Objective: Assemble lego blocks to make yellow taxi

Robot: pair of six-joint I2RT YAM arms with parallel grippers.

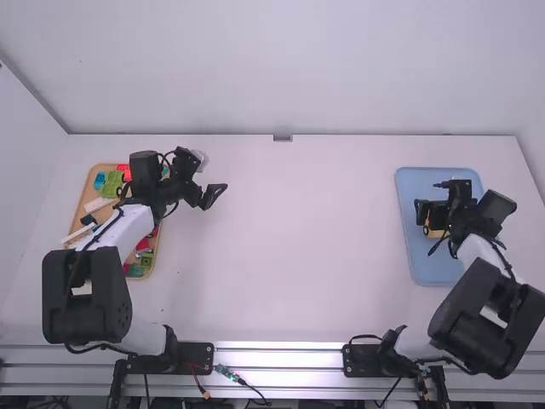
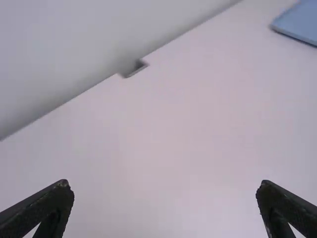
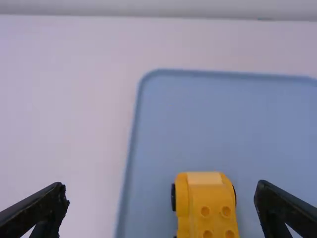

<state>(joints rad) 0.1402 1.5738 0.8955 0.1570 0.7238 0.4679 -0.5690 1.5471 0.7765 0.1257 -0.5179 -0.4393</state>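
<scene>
My right gripper (image 1: 430, 198) is over the blue tray (image 1: 423, 266), open, with nothing between its fingers. The yellow block car (image 1: 434, 232) sits in that tray, partly covered by the arm. In the right wrist view, the yellow car (image 3: 205, 203) has studs on top and dark wheels at its sides; it lies beyond the open right gripper (image 3: 161, 191), its near end cut off by the picture's edge. My left gripper (image 1: 215, 176) is held open above the table, just right of the block tray. In its own view the left gripper (image 2: 164, 188) holds nothing.
A wooden tray (image 1: 78, 223) at the far left holds several coloured blocks, with the left arm across it. Bare white table (image 1: 298, 247) lies between the two trays. A wall (image 1: 281, 68) rises behind the table's far edge.
</scene>
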